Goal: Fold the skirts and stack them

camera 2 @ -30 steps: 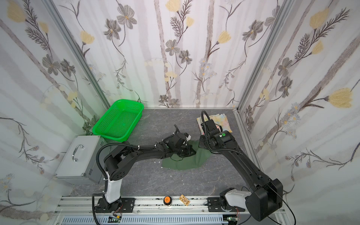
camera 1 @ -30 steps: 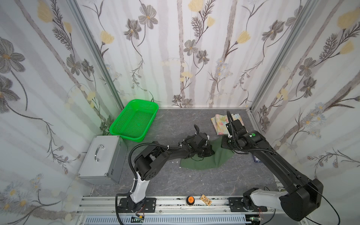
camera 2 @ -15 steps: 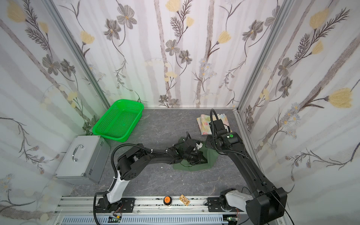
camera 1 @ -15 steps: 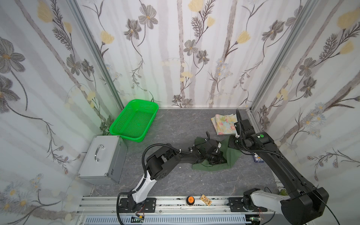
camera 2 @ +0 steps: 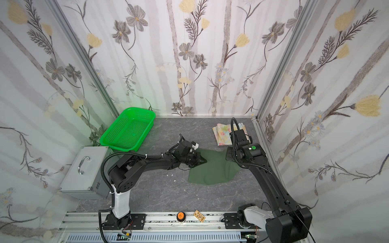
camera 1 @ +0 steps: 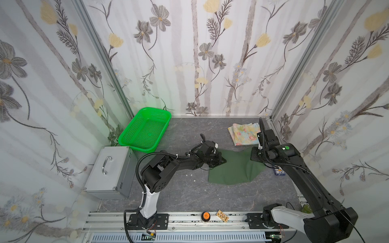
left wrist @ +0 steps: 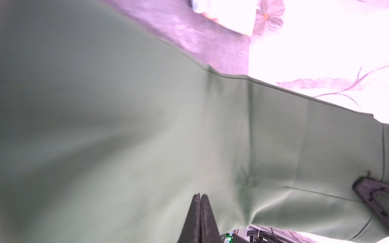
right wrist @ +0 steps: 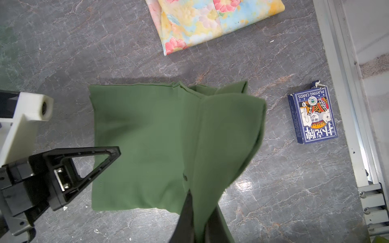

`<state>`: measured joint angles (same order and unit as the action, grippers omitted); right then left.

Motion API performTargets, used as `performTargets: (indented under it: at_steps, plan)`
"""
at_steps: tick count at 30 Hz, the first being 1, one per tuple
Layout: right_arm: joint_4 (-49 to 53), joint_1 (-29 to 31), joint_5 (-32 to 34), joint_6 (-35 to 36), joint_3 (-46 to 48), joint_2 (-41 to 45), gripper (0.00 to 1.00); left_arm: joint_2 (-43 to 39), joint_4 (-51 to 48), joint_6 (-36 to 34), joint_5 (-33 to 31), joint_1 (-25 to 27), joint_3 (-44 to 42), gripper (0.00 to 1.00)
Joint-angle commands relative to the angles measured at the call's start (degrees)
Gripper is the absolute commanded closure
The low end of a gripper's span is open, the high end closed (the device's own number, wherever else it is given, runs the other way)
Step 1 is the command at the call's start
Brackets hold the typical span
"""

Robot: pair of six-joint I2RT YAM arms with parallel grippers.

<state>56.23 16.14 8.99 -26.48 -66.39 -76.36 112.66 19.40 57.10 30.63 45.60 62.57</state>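
Observation:
The olive green skirt [camera 1: 233, 168] [camera 2: 210, 170] lies mostly flat at mid-table, its right side lifted. My right gripper [right wrist: 200, 202] [camera 1: 257, 156] is shut on that raised right flap, and cloth runs out between its fingers. My left gripper [left wrist: 200, 196] [camera 1: 222, 161] is shut flat over the skirt's left edge, and the cloth stretches from it toward the right gripper. In the right wrist view the left gripper's fingers [right wrist: 94, 160] overlap that edge. The floral skirt [camera 1: 244, 133] [right wrist: 210, 21] lies folded at the back right, apart from both grippers.
A green mesh basket [camera 1: 145, 129] stands at the back left, with a silver case [camera 1: 109, 168] in front of it. A playing-card box [right wrist: 312, 111] lies right of the olive skirt by the right rail. An orange button [camera 1: 205, 215] sits on the front rail.
Both grippers carried the olive skirt to the right. The left gripper then drew back left over the skirt, leaving the cloth in place. Both are shut now.

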Motion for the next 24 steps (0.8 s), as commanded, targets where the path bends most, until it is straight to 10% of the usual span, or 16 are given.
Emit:
performTargets:
  at_steps: [1, 24]
  plan:
    - [-0.44, -0.02, 2.55, 0.6, -1.12, 0.07, 1.0, -1.13, 0.29, -2.4, 0.31, -0.87, -3.03, 0.96]
    - [-6.03, 11.67, -0.44, -6.37, -7.97, -12.05, 1.0, 4.88, 2.36, -0.09, -3.53, 7.68, -4.02, 1.0]
